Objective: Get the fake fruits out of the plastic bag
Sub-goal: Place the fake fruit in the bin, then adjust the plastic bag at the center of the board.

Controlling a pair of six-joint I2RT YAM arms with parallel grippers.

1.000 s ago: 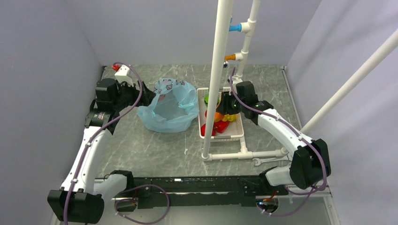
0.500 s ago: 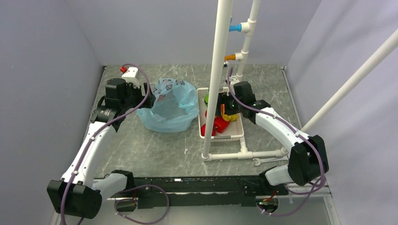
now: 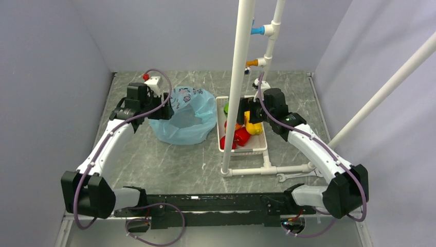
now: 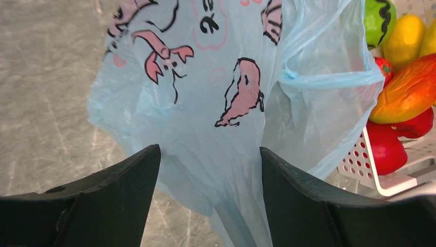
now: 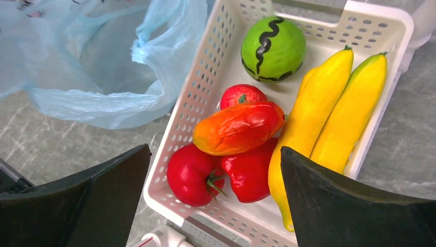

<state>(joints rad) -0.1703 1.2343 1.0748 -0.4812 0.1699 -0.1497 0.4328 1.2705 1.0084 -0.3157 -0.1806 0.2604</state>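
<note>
Marble table (image 3: 169,159) | white pipe (image 3: 237,92) partly hides basket (image 3: 252,149) | bag (image 3: 190,123) perhaps touching left claw (image 4: 208,154)

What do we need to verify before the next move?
1. Right gripper open and empty: ok.
2. Fruits lying inside the basket: ok for all those in view.
3. Bag emptied: ok, no fruit inside.
4. Left gripper open around loose bag film, not clamped: ok.
5. Bag clear of the basket: not ok, its handle looks to lie against the basket's side.
</note>
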